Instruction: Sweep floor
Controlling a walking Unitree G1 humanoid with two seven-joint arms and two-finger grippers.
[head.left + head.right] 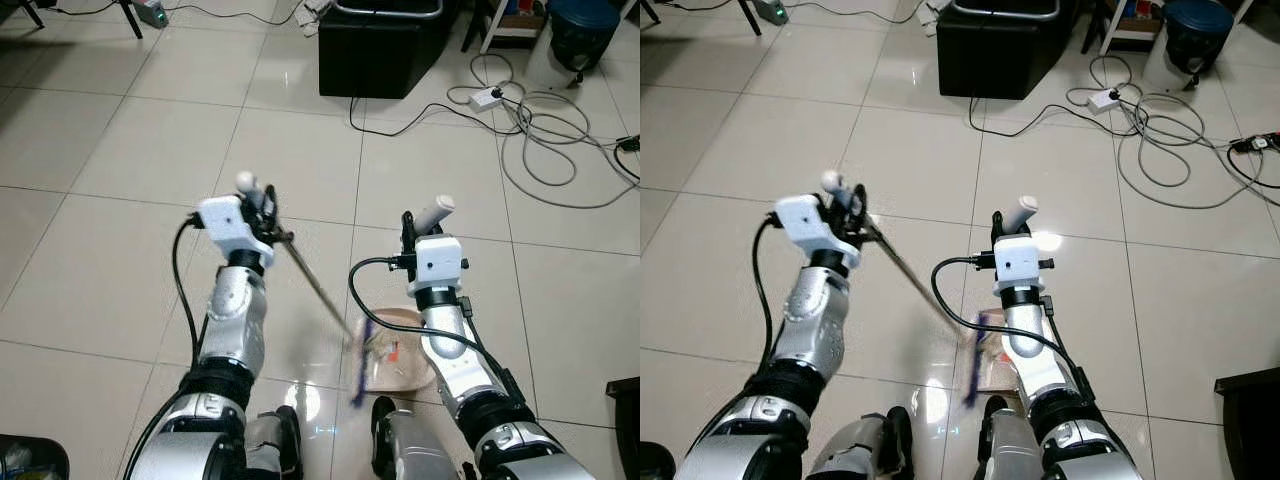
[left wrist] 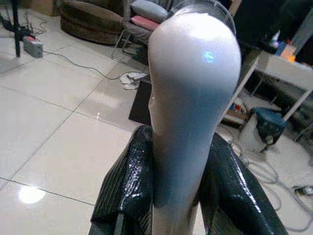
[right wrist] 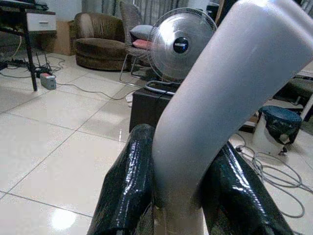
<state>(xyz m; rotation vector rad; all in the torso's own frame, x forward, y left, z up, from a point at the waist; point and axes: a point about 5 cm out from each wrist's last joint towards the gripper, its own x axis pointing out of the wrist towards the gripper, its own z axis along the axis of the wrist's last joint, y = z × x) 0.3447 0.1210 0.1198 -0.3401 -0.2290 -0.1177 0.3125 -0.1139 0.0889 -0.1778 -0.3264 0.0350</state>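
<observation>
Between the fingers of the left gripper (image 1: 262, 200) a white broom handle (image 2: 190, 98) is clamped, its thin shaft slanting down to the purple bristles (image 1: 358, 362) below the right gripper (image 1: 412, 228). A dustpan handle (image 3: 230, 98) is gripped by the right gripper, with the dustpan (image 1: 400, 350) lying beneath it on the tiled floor (image 1: 120, 250).

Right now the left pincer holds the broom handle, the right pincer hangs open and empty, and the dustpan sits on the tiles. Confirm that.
Wrong about the right pincer: the right wrist view shows it shut on the dustpan handle. The left pincer does hold the broom handle, and the dustpan sits on the tiles.
</observation>
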